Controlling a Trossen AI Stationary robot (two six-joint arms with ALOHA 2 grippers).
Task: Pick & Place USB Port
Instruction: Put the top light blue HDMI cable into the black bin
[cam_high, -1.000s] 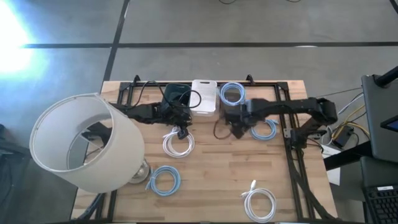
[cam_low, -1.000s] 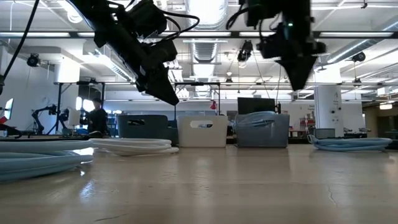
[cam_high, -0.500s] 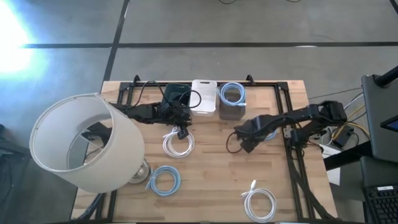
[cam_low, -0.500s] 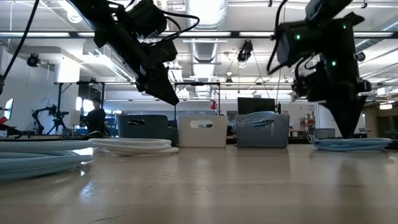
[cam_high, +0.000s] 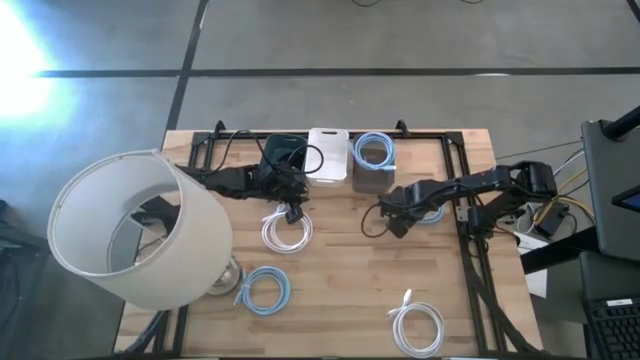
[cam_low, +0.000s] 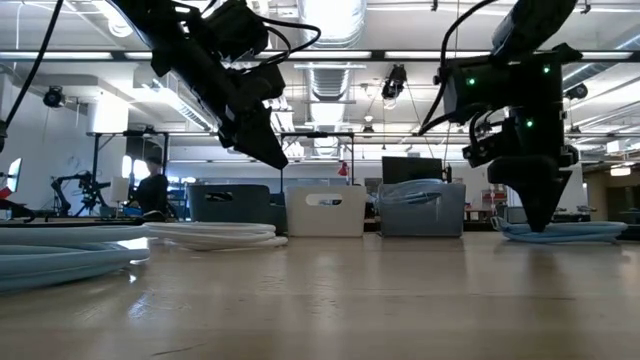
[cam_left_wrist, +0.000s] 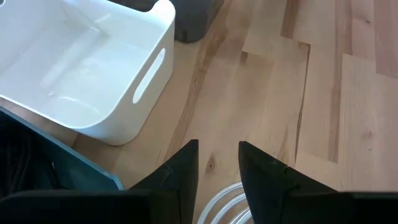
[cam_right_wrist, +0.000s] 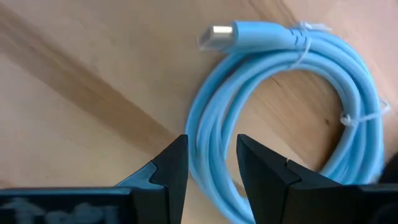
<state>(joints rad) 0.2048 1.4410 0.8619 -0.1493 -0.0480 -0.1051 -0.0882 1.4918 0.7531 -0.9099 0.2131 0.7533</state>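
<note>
A light blue coiled USB cable (cam_right_wrist: 292, 106) lies flat on the table's right half (cam_high: 433, 214), its plug (cam_right_wrist: 221, 30) free. My right gripper (cam_right_wrist: 211, 165) is open and low over it (cam_low: 540, 222), with the fingers on either side of the coil's strands. I cannot tell whether they touch. My left gripper (cam_left_wrist: 217, 165) is open and hangs above the table (cam_low: 272, 158), over a white cable coil (cam_high: 286, 232). A grey bin (cam_high: 372, 162) at the far edge holds another blue coil.
A white bin (cam_high: 328, 155) and a dark teal bin (cam_high: 284, 153) stand beside the grey one. A lamp with a big white shade (cam_high: 135, 230) fills the left side. Another blue coil (cam_high: 265, 290) and a white coil (cam_high: 418, 325) lie near the front.
My right gripper has swung from beside the grey bin toward the table's right and near side. It has come down from high above the table to just over the blue coil. The left arm has kept still.
</note>
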